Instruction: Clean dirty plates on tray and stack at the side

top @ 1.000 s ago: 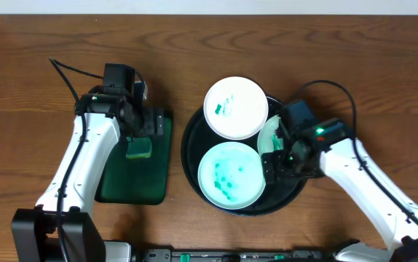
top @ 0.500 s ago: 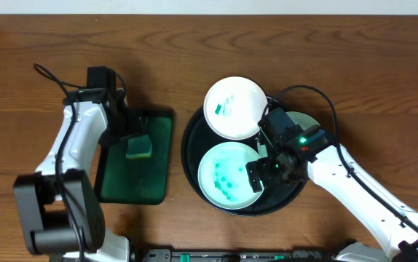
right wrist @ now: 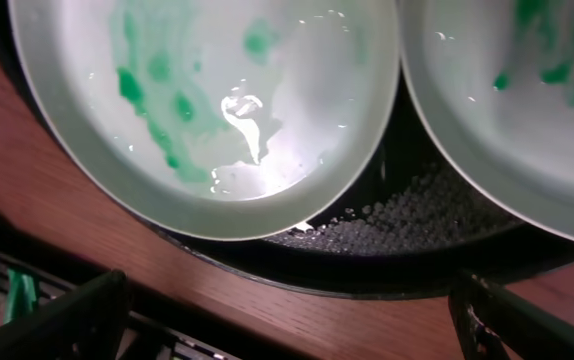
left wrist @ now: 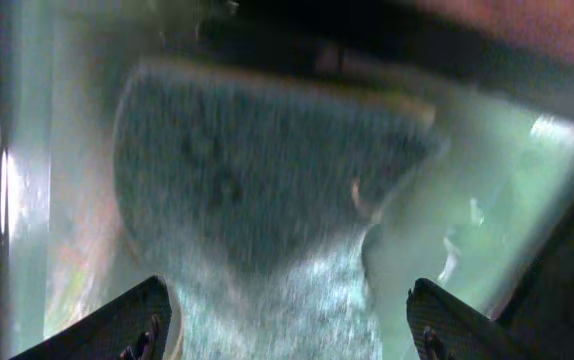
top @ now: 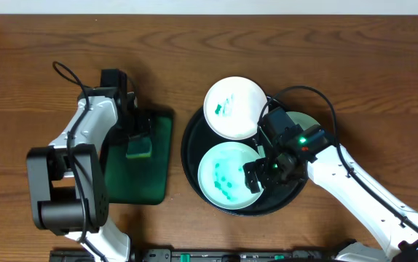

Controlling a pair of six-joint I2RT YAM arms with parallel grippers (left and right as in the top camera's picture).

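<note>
The round black tray (top: 191, 145) holds three white plates. One with teal smears (top: 236, 108) sits at the back. One with teal dots (top: 227, 178) sits at the front. The third (top: 309, 120) is mostly hidden under my right arm. My right gripper (top: 255, 177) is open and empty, low over the front plate's right edge. In the right wrist view the dotted plate (right wrist: 207, 110) and another smeared plate (right wrist: 527, 100) lie on the tray (right wrist: 417, 235), above my open fingers (right wrist: 287, 320). My left gripper (top: 136, 135) is open over a green sponge (top: 139, 148).
The sponge lies on a dark green rectangular tray (top: 132, 182), left of the round tray. In the left wrist view the sponge (left wrist: 267, 200) fills the frame between my open fingers (left wrist: 287, 330). Cables run off both arms. The table's front edge and a rig lie near the bottom.
My right gripper moved left from the right-hand plate to the front plate's right edge. My left arm swung left, then came back over the sponge.
</note>
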